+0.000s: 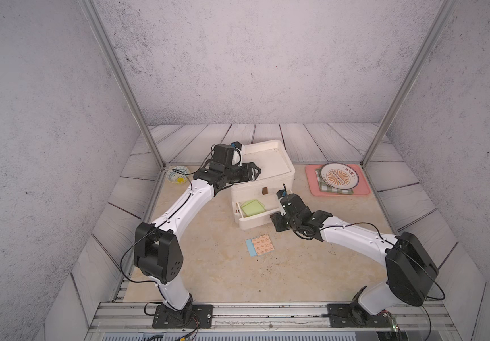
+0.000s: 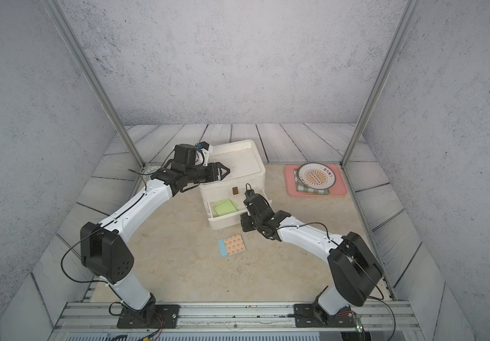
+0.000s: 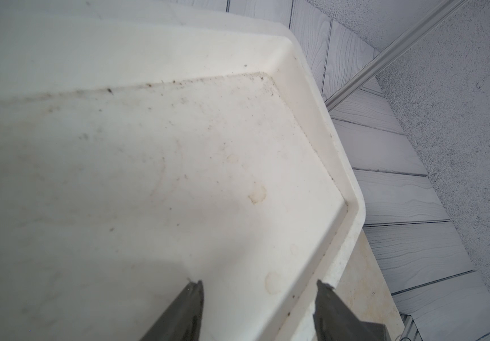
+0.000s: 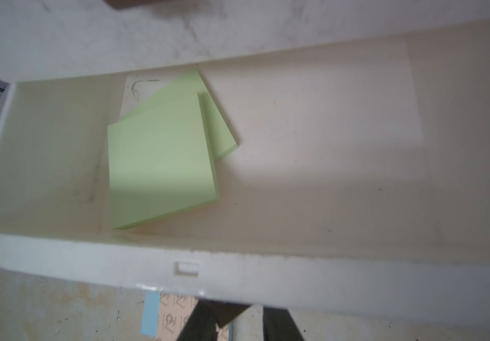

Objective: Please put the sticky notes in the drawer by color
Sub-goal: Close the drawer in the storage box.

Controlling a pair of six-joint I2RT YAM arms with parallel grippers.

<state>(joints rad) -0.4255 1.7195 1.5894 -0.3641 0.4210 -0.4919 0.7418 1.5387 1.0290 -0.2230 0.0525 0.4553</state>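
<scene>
Left arm: elbow raised, forearm reaching toward 1 o'clock; left hand (image 1: pixel 256 171) level, jaws apart, empty. Right arm: forearm reaching toward 10 o'clock; right hand (image 4: pixel 239 320) low, jaws narrowly parted around a dark brown tab.

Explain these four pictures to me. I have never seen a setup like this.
Two white robot arms stand at the edge of a table. Two pictures come from two overhead cameras; the other two from a camera on each arm's wrist. The left hand is open, straddling the rim of the white drawer cabinet. The right hand is at the brown handle of the pulled-out drawer; whether it pinches it is unclear. Two green sticky notes lie in that drawer; an orange-patterned pad lies on the table. Also there: a bowl, and a pink tray with cloth and plate.
</scene>
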